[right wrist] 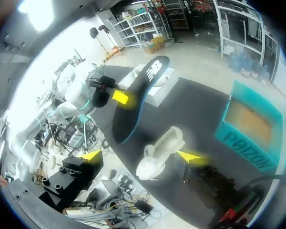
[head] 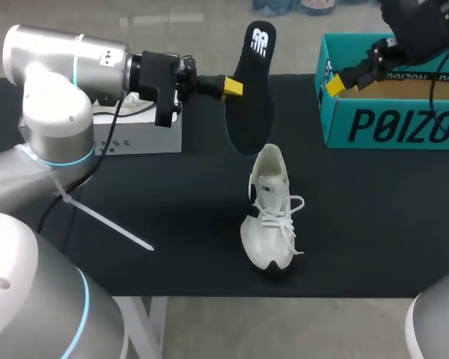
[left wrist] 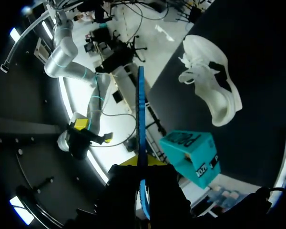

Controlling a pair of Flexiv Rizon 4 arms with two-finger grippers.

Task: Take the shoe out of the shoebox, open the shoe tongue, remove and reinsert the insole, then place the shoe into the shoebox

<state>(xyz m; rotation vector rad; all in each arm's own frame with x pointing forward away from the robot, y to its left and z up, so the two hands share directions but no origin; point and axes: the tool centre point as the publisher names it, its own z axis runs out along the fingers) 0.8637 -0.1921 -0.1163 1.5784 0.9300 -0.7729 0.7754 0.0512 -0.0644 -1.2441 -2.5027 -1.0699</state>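
Now: insole held aloft, shoe waiting just below

Left jaws are clamped on the insole (head: 251, 97), which hangs nearly upright, logo end up, its lower end just above the heel of the shoe (head: 271, 213). The shoe sits near the front edge of the surface (head: 172, 224), about midway along, toe toward that edge. Right jaws stand wide, holding nothing, over the shoebox (head: 389, 123) at the far right corner. Reinserting likely means tipping the insole down along the shoe's length.
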